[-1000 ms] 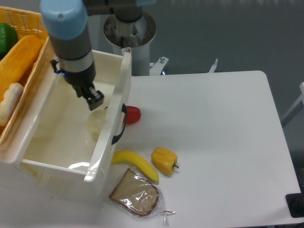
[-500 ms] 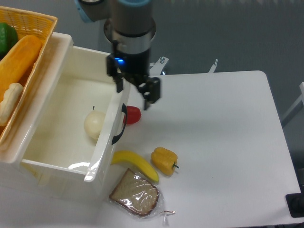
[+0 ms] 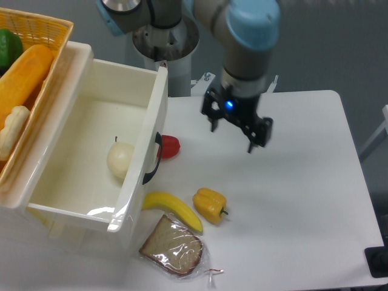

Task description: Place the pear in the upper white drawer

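The pale cream-white pear with a thin dark stem lies inside the deep glossy white plastic drawer, near its front panel. The black two-finger gripper hangs above the white worktop, jaws spread, holding nothing.

White table with banana, pepper, bread, drawer.

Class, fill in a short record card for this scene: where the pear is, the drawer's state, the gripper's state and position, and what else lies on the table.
pear: inside the drawer, near its front panel
upper white drawer: pulled open
gripper: open, empty, above the table
table: red item, banana, yellow bell pepper, wrapped bread slice
wicker basket: left of drawer
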Action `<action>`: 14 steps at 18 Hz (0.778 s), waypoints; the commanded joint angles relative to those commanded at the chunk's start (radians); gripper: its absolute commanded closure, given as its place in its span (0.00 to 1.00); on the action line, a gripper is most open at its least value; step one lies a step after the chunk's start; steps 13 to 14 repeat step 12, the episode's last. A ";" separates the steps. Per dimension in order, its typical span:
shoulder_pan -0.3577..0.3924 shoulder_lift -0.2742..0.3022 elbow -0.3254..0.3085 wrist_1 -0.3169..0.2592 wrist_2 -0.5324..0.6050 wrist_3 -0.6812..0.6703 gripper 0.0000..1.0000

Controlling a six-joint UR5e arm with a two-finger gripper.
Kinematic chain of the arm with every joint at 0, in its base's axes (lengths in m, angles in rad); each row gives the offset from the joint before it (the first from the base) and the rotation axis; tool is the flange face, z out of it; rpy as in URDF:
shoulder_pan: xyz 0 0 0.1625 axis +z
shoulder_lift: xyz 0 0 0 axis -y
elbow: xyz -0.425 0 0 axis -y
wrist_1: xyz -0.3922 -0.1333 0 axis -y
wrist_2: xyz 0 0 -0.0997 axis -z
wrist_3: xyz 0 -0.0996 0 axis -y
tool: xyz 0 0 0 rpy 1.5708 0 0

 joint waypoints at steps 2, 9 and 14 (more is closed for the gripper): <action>0.021 -0.035 0.003 0.003 -0.002 0.015 0.00; 0.058 -0.158 0.058 0.011 0.000 0.104 0.00; 0.063 -0.172 0.057 0.031 0.002 0.113 0.00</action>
